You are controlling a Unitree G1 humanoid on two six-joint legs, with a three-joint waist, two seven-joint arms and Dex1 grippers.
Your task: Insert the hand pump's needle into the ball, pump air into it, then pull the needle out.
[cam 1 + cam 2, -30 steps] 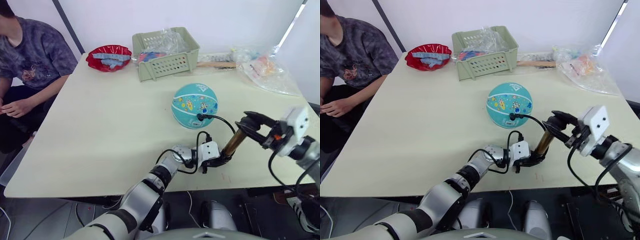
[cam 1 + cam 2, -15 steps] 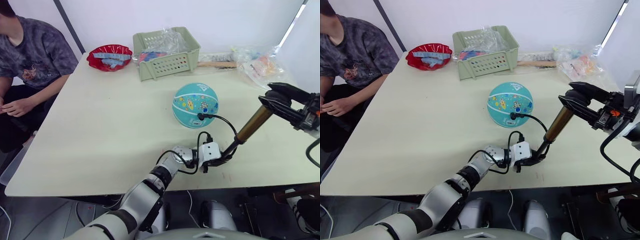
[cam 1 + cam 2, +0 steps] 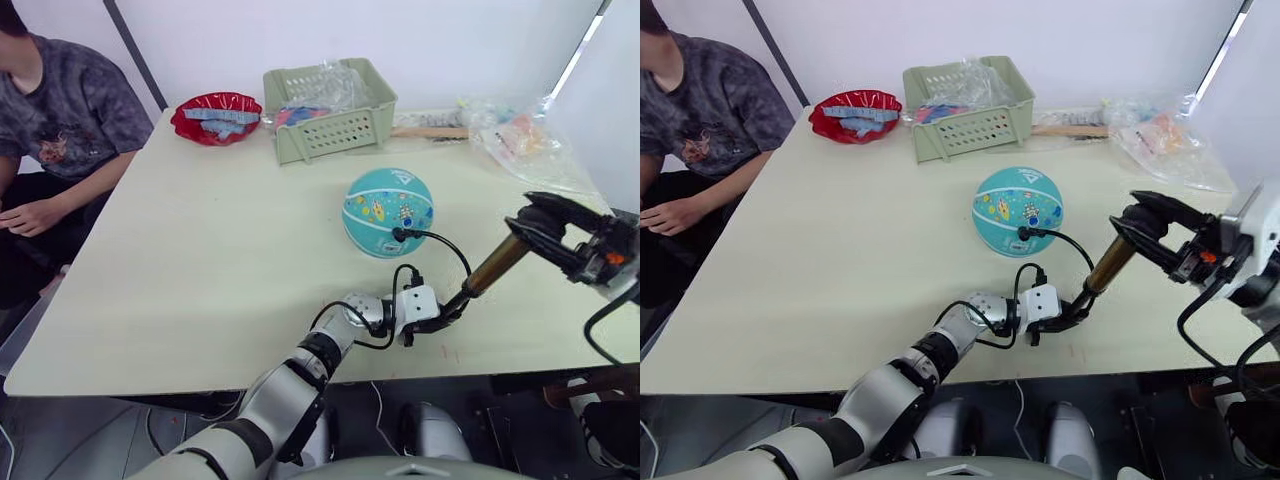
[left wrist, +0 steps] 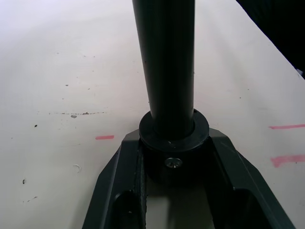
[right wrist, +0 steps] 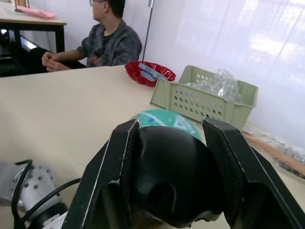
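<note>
While the hand pump [image 3: 487, 272] stands tilted near the front edge of the pale surface [image 3: 200, 250], its lower black end cap sits between the jaws of the left gripper [image 4: 174, 191], which press against it from both sides, with the dark shaft rising out of the cap in the left wrist view. Up at the far right end of the pump, the right gripper [image 5: 169, 176] has its jaws spread just wide enough to take the black T-handle [image 5: 167, 181], and they close on it from either side. Between the two ends the gold-brass cylinder slopes up and to the right, with a thinner dark rod showing below it. From the pump's lower end a thin black hose [image 3: 440, 245] arcs up and over to the ball [image 3: 388, 211], where its small black fitting touches the near side of the ball; the needle itself is too small to make out. The ball rests on the surface just beyond the left gripper, well apart from the green basket [image 3: 330, 108] and the red bowl [image 3: 216, 117] at the far edge. A person [image 3: 60, 120] sits at the far left
</note>
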